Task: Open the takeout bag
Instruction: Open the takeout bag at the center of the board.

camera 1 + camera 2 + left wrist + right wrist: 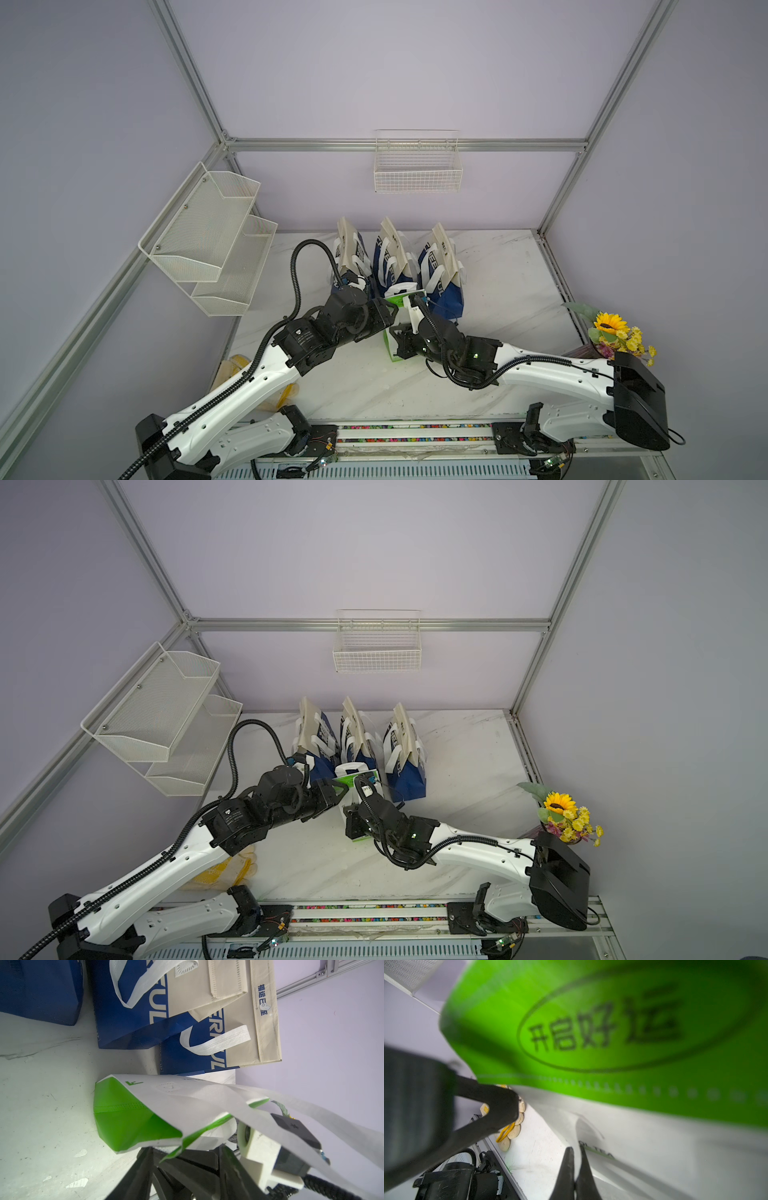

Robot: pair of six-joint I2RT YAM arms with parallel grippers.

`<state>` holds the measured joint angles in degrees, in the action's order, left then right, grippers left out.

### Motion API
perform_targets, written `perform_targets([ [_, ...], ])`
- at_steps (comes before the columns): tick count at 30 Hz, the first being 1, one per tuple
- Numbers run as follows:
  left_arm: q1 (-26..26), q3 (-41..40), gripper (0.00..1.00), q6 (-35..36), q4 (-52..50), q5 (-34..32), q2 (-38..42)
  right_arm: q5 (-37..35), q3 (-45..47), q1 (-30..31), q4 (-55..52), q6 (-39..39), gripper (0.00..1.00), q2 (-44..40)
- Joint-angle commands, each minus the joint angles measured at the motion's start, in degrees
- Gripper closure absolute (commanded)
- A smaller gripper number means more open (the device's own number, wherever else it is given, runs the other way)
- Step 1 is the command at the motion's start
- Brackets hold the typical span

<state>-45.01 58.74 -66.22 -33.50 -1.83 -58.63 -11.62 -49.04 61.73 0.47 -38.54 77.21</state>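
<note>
Black jaws of the left pincer [185, 1150] are held apart with the green-edged rim of the takeout bag [128, 1122] between them, unclamped, while the right pincer [575, 1149] is closed, apparently on a fold of the bag's white wall. The mouth is therefore judged barely parted, with the spreading left to do. Thin, creased non-woven cloth is shown between the two pincers, with a green gusset and a limp white handle; just beyond, stiffer blue-and-beige bags [124, 1022] are stood on the scuffed marble table [41, 1084].

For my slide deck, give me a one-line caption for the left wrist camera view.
Left gripper straddles the rim of a green-and-white takeout bag, blue-and-beige bags standing behind.
</note>
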Motion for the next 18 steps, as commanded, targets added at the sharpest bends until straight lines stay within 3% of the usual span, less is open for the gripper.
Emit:
perform_targets([
  [1,0.8,-0.4,0.54,-1.1,5.1,-1.6,1.7,0.6,1.4,-0.3,-0.3,-1.1,1.00,0.6],
  [12,3.7,-1.9,0.74,-1.8,11.2,1.8,1.3,0.9,2.1,-0.3,0.0,-1.4,1.00,1.0],
  [18,4.8,-3.0,0.96,-0.8,14.4,3.9,0.5,1.2,2.1,-0.3,0.1,-1.5,1.00,1.0],
])
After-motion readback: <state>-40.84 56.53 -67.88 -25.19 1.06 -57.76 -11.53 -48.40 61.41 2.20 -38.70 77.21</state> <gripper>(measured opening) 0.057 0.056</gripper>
